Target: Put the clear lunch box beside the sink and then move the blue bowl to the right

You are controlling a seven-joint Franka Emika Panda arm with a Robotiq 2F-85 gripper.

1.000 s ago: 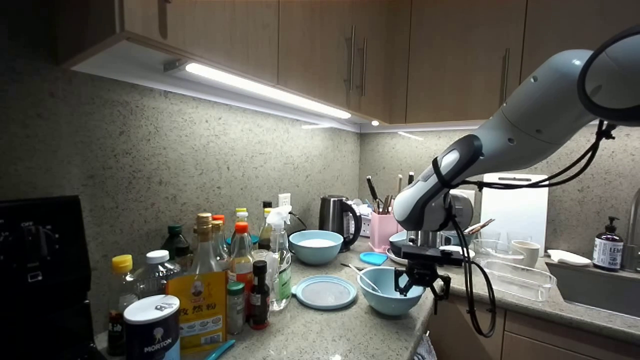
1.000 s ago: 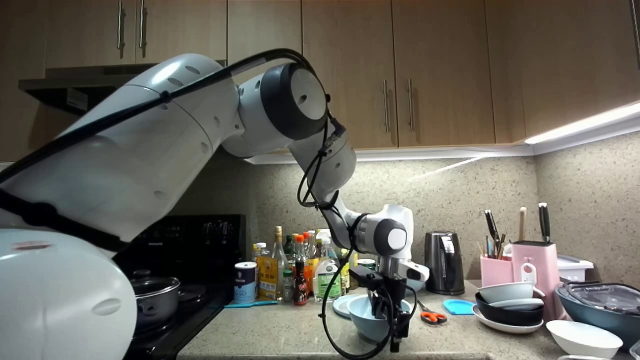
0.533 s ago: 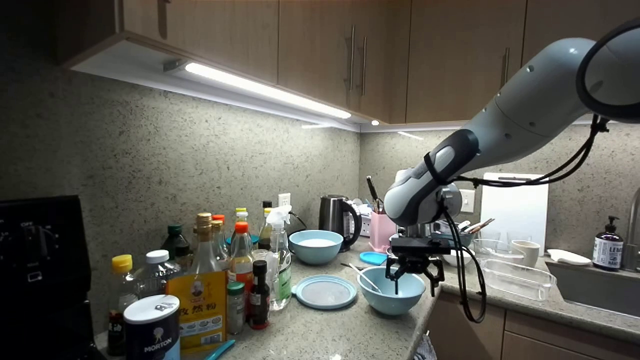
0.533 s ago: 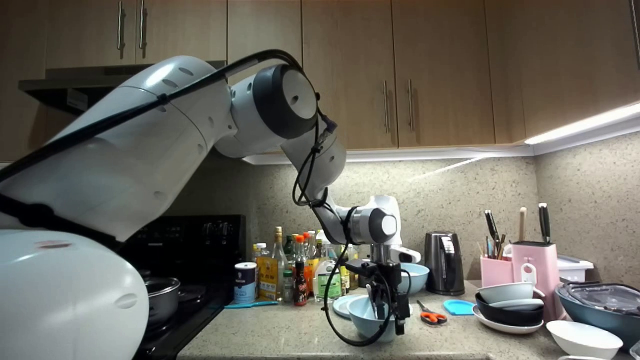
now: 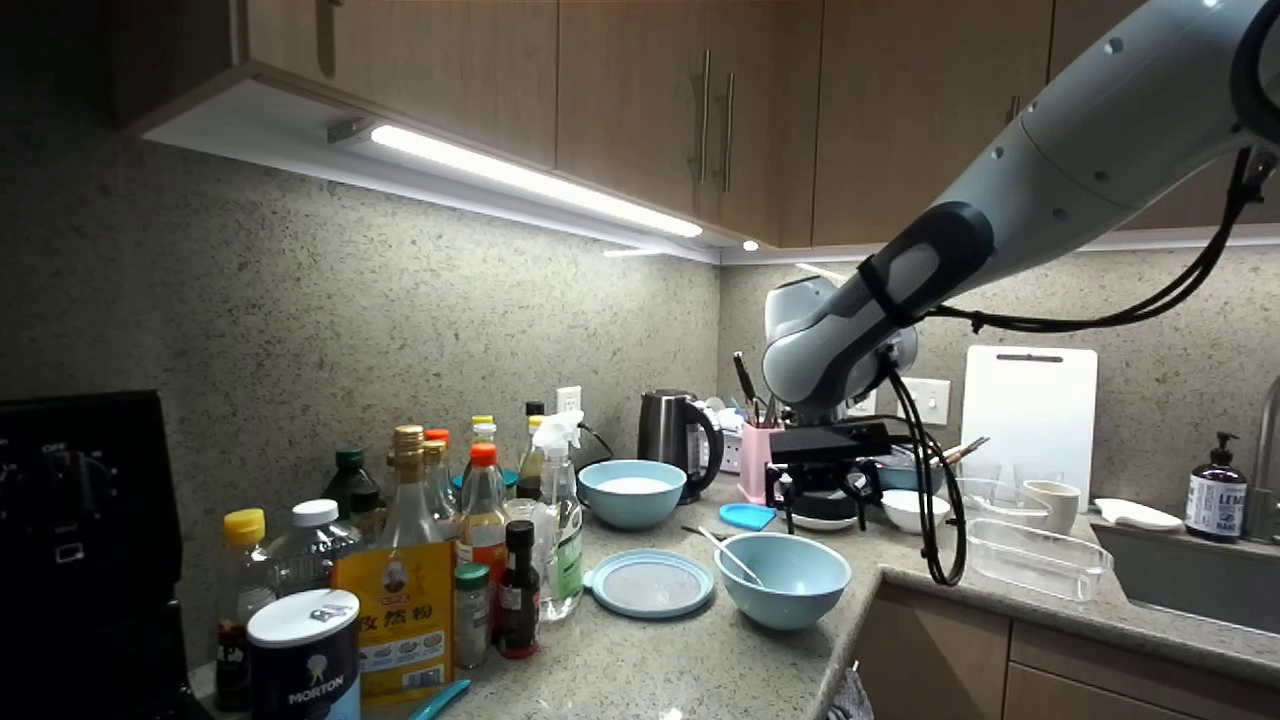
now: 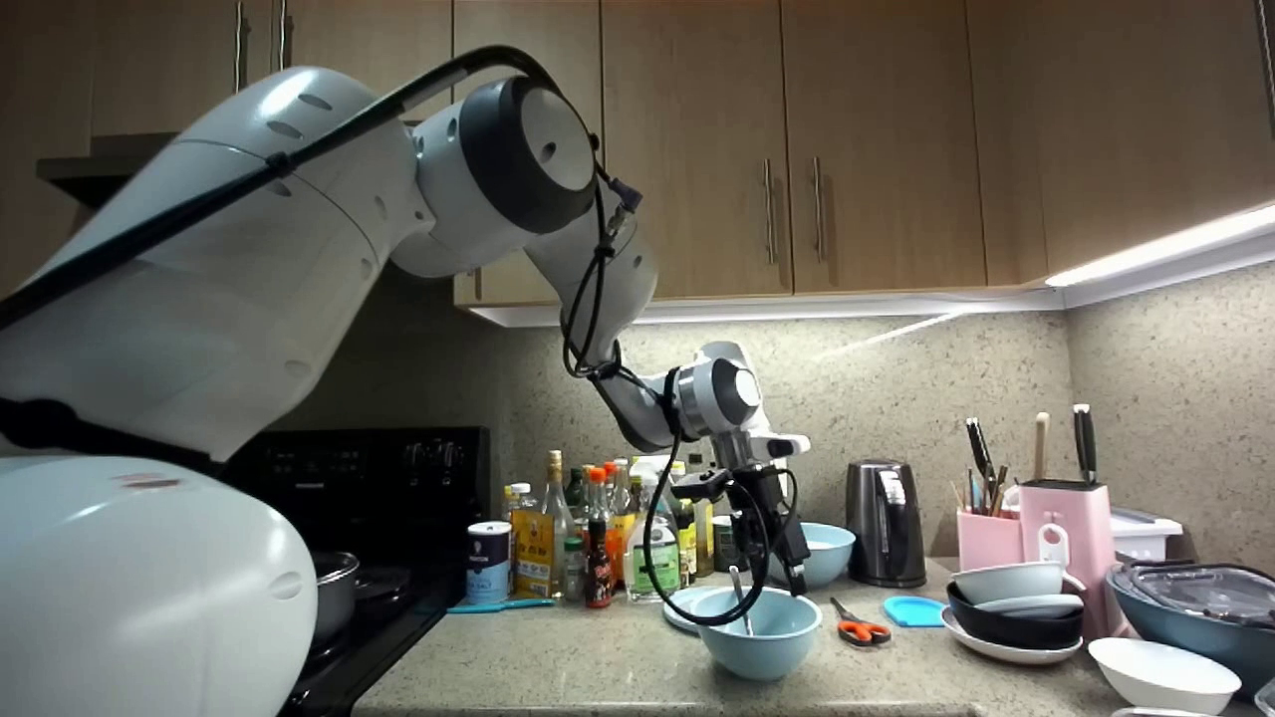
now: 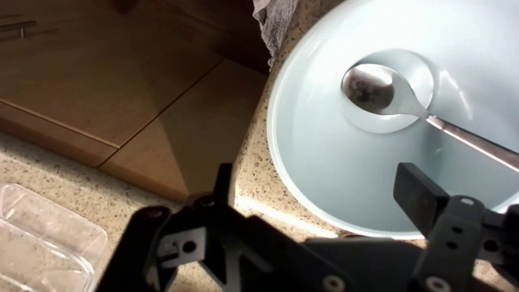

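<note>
Two jaws, both mine, stand wide apart above the counter (image 5: pixel 720 690). In my wrist view, one pad (image 7: pixel 419 198) overlaps the interior of the bowl (image 7: pixel 324 162); the opposite pad shows at the front edge of the counter. In both exterior views, the jaws appear near the bowl rim.

The bowl stands upright close to the front edge, near the inside corner where the two counter runs meet. A spoon (image 7: pixel 405 101) rests in it, head on the base, handle extending past the rim. The lid (image 5: pixel 653 583) lies flat just beside the bowl, on the side away from the front edge.

The clear lunch box (image 5: pixel 1040 568) is located on the adjoining run, near its front edge and just beside the sink (image 5: pixel 1190 570). My wrist view shows part of it. A mug (image 5: pixel 1058 508) stands behind the lunch box.

The rear bowl (image 5: pixel 630 512) stands toward the back edge, next to the kettle (image 5: pixel 662 440). Bottles (image 6: pixel 598 578) are grouped at the back edge, toward the stove (image 6: pixel 369 453). Scissors (image 6: pixel 853 627) lie between the bowl and the dish stack (image 6: pixel 1011 625). A grey cloth (image 7: pixel 280 24) hangs below the front edge.
</note>
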